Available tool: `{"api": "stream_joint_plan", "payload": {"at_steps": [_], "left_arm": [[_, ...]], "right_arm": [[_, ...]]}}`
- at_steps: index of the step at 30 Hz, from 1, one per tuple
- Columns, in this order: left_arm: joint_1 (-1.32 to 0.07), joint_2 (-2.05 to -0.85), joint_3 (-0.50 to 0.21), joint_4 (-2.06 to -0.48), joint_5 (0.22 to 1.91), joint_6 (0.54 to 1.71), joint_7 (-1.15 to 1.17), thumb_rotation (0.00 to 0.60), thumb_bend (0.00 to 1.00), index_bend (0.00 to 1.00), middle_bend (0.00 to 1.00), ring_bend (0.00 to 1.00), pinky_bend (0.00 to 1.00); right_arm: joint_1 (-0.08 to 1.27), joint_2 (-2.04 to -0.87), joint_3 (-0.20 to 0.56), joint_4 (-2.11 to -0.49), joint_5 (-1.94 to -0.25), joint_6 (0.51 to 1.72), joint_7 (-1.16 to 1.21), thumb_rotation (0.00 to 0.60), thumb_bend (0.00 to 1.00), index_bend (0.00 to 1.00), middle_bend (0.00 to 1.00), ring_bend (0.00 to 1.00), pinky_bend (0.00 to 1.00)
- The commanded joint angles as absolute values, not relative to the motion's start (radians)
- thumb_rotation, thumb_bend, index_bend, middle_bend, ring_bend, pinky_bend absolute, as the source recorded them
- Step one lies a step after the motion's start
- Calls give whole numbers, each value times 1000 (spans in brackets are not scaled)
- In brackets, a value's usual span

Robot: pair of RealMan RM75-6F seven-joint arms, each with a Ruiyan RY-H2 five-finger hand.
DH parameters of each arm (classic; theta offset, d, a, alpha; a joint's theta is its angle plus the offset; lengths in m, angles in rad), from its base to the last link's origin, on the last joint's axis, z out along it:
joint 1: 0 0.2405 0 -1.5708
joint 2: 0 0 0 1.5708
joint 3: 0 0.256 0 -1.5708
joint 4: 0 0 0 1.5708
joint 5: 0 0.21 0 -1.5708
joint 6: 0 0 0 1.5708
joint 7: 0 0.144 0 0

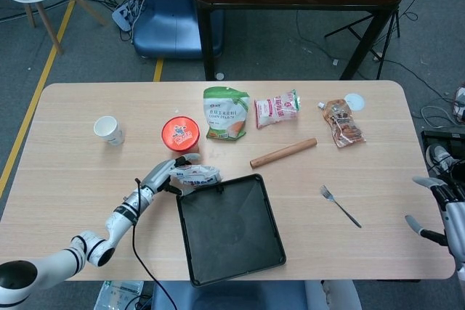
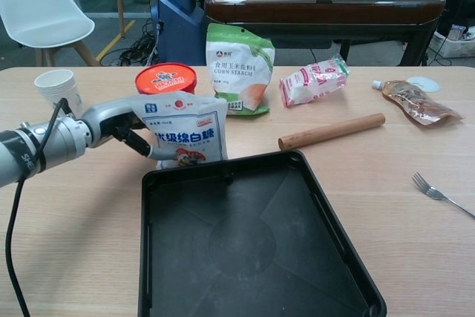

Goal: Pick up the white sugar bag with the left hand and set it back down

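Sugar bag (image 2: pixel 185 128), white with a blue label and dark Chinese lettering, stands upright on the desk (image 1: pixel 73 150) just behind the far left corner of the black tray (image 2: pixel 252 243), with the red-lidded tub (image 2: pixel 165 78) close behind it. It looks like a soft plastic pouch of loose granules: likely moderately heavy for its size, slumping and shifting under pressure, with a smooth film that could slide between hard fingers. A grip across the upper body, thumb on one face and fingers on the other, seems safer than taking the thin top seam, which would probably fold. The left hand (image 2: pixel 122 125) is at the bag's left edge, thumb reaching across the front face low down and the other fingers going behind; it appears to be closing on the bag, though whether the grip is firm I cannot tell, and the bag is not yet lifted. The chest view shows the bag's printed face, its upright stance and the thumb's contact. The head view instead shows the bag (image 1: pixel 195 174) from above as a crumpled sliver beside the tray's corner, the left hand (image 1: pixel 161 176) and forearm, and the right hand (image 1: pixel 443 208), idle beyond the tray at the desk's right edge with fingers spread and nothing in them, which the chest view misses.
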State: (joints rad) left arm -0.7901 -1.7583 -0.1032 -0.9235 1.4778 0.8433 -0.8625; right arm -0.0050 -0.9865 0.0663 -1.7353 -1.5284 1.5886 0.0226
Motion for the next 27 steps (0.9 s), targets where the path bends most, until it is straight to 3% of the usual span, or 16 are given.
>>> {"api": "stream_joint_plan", "payload": {"at_steps": [1,11,19,27], "left_arm": [[-792,-1771,-101,-910,1479,848,-874,600,209,175,192,216,197],[-803,-1830,-119,-829,1459,855,-889,600,209,256,285,315,294],[-809,-1868,-141,-763,1441,870,-903,600,209,412,551,521,487],[-809,-1844,-135,-745,1468,919,-901,600,209,432,574,536,534]], "right_arm": [[-6,-986,66,-1735,-1527,1589,23,600,175,279,309,189,192],[-8,-985,67,-1736,-1525,1587,23,600,175,280,309,189,192],[-7,-985,71,-1735,-1522,1585,25,600,175,279,309,189,192],[-6,-987,73,-1732,-1526,1588,29,600,175,279,309,189,192]]}}
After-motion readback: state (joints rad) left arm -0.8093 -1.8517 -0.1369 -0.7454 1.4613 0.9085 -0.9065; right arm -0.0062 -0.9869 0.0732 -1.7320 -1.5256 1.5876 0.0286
